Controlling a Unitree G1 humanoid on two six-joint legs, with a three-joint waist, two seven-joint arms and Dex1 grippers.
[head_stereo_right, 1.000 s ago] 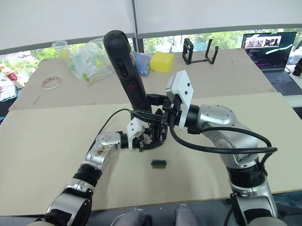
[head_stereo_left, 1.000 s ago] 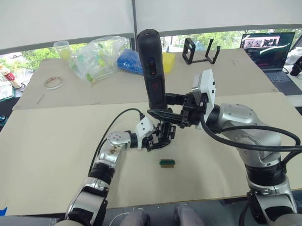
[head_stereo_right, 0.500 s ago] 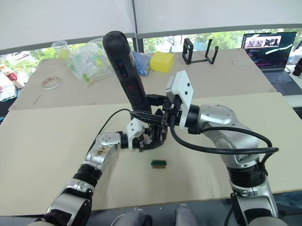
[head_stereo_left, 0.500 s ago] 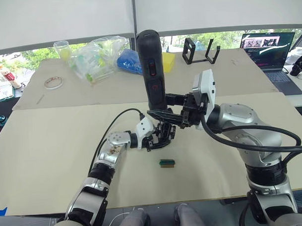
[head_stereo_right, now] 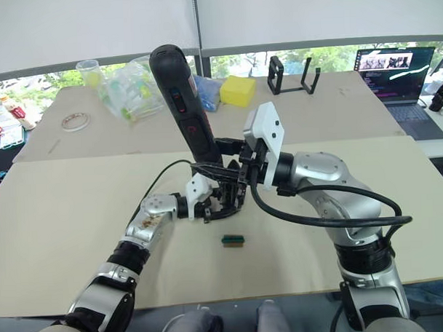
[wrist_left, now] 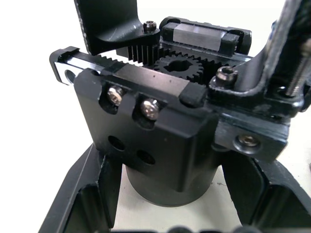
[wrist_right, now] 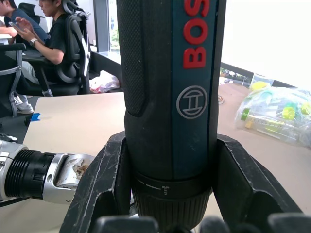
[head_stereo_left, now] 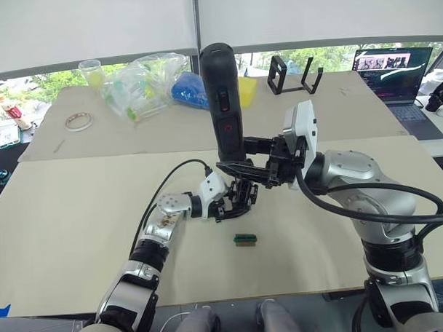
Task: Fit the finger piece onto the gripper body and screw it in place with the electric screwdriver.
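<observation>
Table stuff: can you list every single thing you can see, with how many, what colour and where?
Thick black electric screwdriver: one, black with red buttons, upright over the table's middle, held in the right gripper.
Small black gripper body: one, black, between the left gripper's fingers, under the screwdriver.
Tiny green-and-brown block: one, on the table nearer than the gripper body.
Roll of tape: one, white, far left.
Clear plastic bags: a heap, clear with green and yellow bits, far left.
Blue bag: one, behind the screwdriver.
Yellow block: one, far middle.
Black open-frame stand: one, far right.
Laptop: one, dark, open, far right corner.
Seated people: two, off beyond the table.
Left gripper: black fingers.
Right gripper: black fingers.
</observation>
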